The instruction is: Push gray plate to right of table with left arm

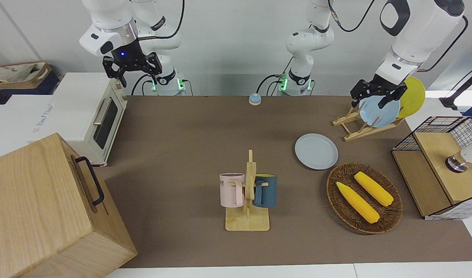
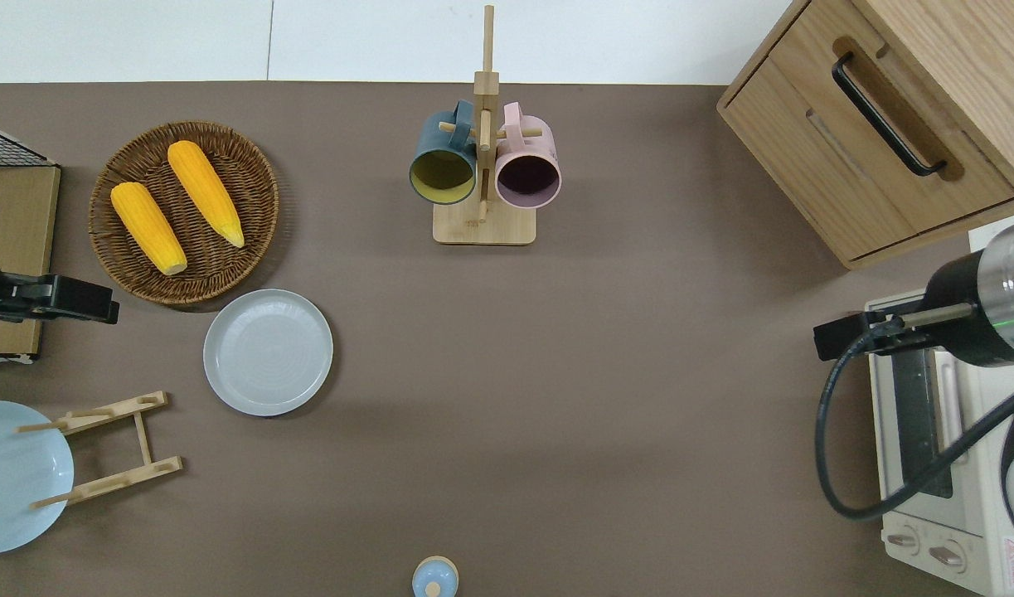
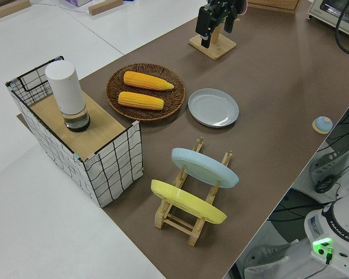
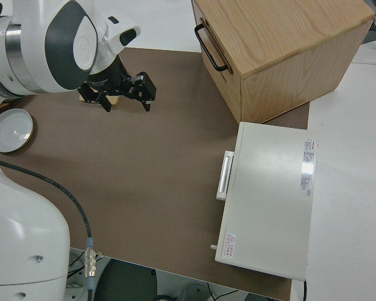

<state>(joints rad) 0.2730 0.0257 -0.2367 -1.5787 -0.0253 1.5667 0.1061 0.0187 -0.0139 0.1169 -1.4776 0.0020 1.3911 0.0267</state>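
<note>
The gray plate [image 1: 316, 151] [image 2: 268, 351] [image 3: 213, 107] [image 4: 12, 130] lies flat on the brown table [image 1: 181, 154], toward the left arm's end, beside the wicker basket and a little nearer to the robots than it. My left gripper [image 1: 370, 101] [image 2: 100, 303] [image 3: 215, 30] hangs high in the air, open and holding nothing. In the overhead view it is over the table strip between the wire crate and the wicker basket, apart from the plate. The right arm is parked, its gripper [image 1: 132, 73] [image 4: 126, 100] open and empty.
A wicker basket [image 2: 249, 166] holds two corn cobs. A wooden rack [image 2: 109, 448] carries a sky-blue plate [image 1: 378, 112] and a yellow plate [image 1: 413, 96]. A mug rack [image 2: 483, 166] stands mid-table. A toaster oven [image 1: 85, 116], wooden cabinet [image 1: 39, 208] and small bell [image 1: 254, 99] are also there.
</note>
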